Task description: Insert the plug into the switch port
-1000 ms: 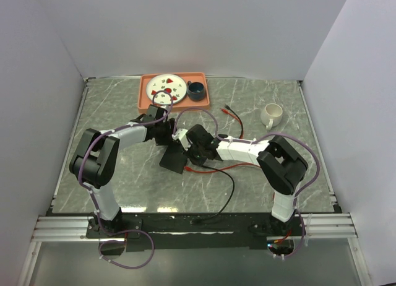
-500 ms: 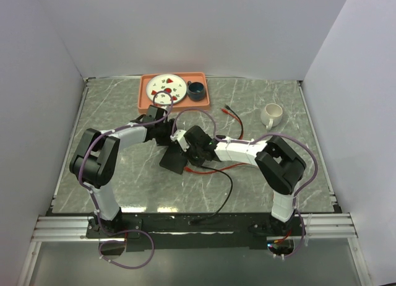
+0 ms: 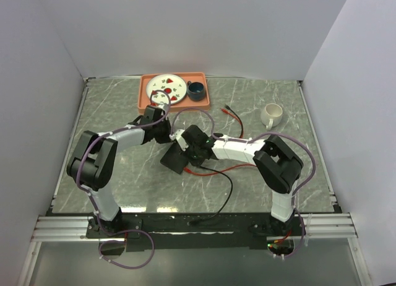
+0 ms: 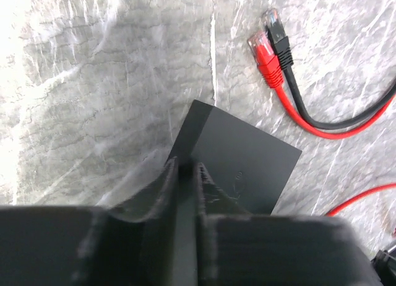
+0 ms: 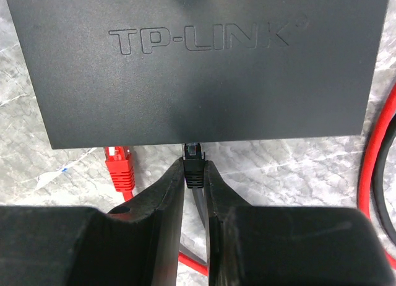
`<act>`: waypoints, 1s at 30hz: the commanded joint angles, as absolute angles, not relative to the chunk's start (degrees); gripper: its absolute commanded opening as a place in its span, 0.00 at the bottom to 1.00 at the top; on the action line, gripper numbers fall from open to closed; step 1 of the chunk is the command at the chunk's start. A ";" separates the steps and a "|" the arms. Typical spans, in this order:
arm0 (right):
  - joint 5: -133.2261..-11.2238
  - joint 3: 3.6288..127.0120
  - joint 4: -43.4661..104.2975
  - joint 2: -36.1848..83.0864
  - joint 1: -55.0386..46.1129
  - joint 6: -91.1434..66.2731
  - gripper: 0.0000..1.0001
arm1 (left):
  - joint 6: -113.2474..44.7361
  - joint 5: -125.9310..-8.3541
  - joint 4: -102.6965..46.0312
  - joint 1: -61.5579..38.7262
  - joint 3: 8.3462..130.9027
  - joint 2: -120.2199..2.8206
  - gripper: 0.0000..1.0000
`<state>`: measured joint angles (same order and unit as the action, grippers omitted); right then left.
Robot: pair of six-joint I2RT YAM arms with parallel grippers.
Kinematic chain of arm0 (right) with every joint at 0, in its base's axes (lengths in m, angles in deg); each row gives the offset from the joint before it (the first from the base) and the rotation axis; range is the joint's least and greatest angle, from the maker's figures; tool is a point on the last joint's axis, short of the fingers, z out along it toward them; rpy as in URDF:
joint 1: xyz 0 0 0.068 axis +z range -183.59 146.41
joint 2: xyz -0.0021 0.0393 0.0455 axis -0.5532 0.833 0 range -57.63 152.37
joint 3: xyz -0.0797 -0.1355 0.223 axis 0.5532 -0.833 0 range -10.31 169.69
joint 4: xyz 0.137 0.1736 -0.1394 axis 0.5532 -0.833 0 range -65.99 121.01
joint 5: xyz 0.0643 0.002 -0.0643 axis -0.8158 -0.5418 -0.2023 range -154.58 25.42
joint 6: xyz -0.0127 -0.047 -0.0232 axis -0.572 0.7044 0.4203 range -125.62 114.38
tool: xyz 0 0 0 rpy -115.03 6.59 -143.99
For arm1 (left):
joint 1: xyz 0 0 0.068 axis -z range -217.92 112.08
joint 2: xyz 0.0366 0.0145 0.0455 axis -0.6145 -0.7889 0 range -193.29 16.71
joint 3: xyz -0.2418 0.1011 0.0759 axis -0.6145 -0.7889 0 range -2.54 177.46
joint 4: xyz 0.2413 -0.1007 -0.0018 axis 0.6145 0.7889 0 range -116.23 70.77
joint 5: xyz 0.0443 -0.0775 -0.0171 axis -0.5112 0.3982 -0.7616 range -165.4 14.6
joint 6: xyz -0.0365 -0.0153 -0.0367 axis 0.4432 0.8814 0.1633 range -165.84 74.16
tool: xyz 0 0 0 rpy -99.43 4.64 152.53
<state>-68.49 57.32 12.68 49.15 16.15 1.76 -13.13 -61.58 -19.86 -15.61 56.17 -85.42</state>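
The switch (image 3: 172, 158) lies flat near the middle of the tabletop (image 3: 111, 112), and the left pincer (image 4: 185, 169) is pressed close on its corner from 11 o'clock. The right pincer (image 5: 193, 177) pinches the black plug (image 5: 193, 165). In the right wrist view the plug's tip meets the switch's 6 o'clock edge, and a red plug (image 5: 119, 165) sits in a port at the black one's 9 o'clock.

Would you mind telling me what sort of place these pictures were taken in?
Most likely a robotics lab test cell: plain white walls box in a marble-patterned table, and the things on it, an orange tray, a mug and a network switch, look like staged props.
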 commanded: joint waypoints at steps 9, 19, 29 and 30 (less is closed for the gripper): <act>-65.38 64.13 16.78 51.09 16.60 -1.23 0.00 | -10.68 -59.22 -16.13 -11.29 47.29 -86.74 0.35; -65.63 62.20 15.89 49.86 14.75 -1.05 0.00 | -11.56 -58.98 -15.33 -11.28 43.08 -82.00 0.39; -67.57 65.97 13.26 50.56 14.31 -0.79 0.00 | -8.22 -53.87 -20.86 -9.70 36.30 -81.38 0.31; -67.49 66.58 12.13 50.82 14.31 -0.87 0.00 | -7.96 -53.78 -21.39 -9.53 36.39 -81.29 0.30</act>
